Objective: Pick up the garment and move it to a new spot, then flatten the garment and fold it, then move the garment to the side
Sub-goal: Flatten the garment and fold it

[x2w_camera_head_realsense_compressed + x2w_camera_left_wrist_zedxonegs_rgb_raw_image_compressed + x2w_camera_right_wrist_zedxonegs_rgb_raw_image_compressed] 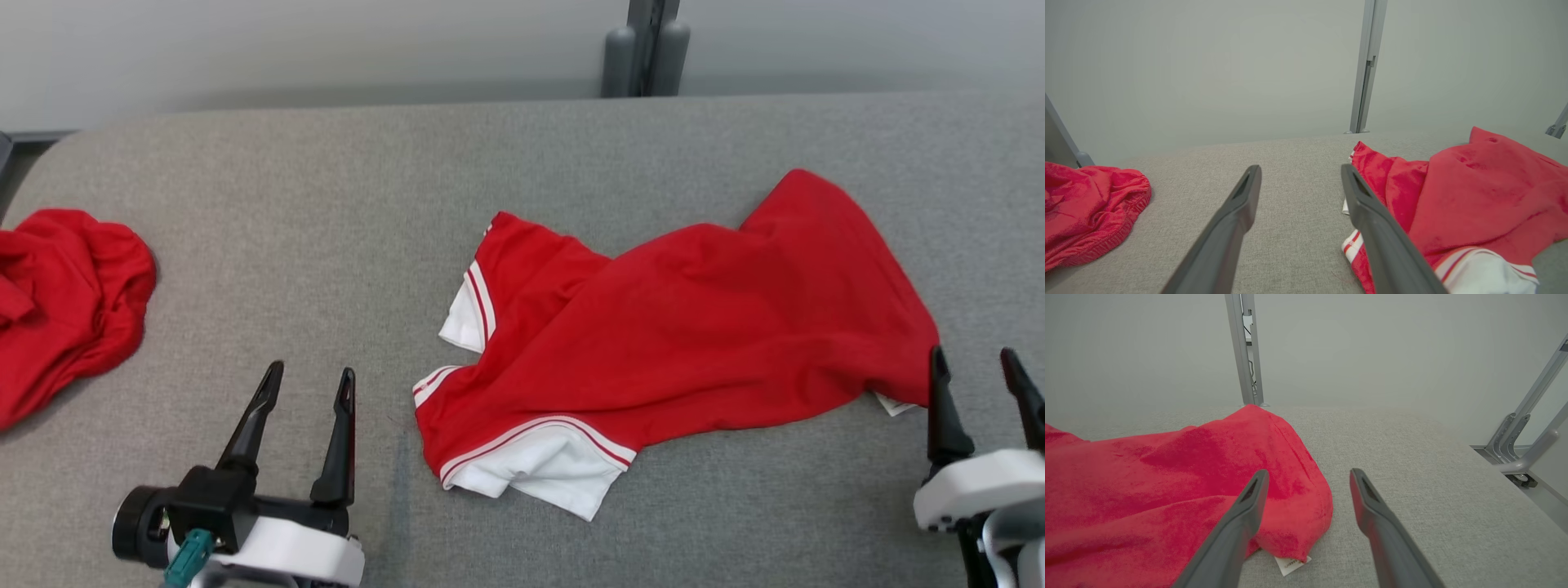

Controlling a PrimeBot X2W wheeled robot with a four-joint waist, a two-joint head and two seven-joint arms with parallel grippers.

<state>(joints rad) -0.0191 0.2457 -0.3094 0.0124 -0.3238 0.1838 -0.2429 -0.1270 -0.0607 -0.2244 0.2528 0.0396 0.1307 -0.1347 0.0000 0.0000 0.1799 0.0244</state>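
Far left: a crumpled red cloth [65,302] lies at the left end of the grey bench [326,204]; the picture's edge cuts part of it; it is well apart from the garment

Left claw: the left claw [313,371] sits low at the near left in the head view, over bare bench between the red cloth and the garment; its two dark fingers are spread wide and hold nothing; it is near the garment's sleeve end but apart from it

Garment: the garment [694,318], a red shirt with white sleeves and red-and-white trim, lies rumpled from the middle of the bench to the right; its body lies on a slant, doubled over itself; one white sleeve shows at the near edge and another at the left, towards the left claw; the hem end points right

White tag: a white tag [894,404] pokes out from under the hem at the garment's near right corner, just beside the right claw

Right claw: the right claw [973,354] is low at the right; its fingers are wide apart and empty; in the right wrist view the left finger stands over the red fabric and the right finger over bare bench; whether the left finger touches the cloth cannot be told

Back: a grey post [645,49] stands behind the bench's far edge, against a pale wall [326,49]

Far right: a metal frame [1527,428] stands beyond the bench's right end in the right wrist view
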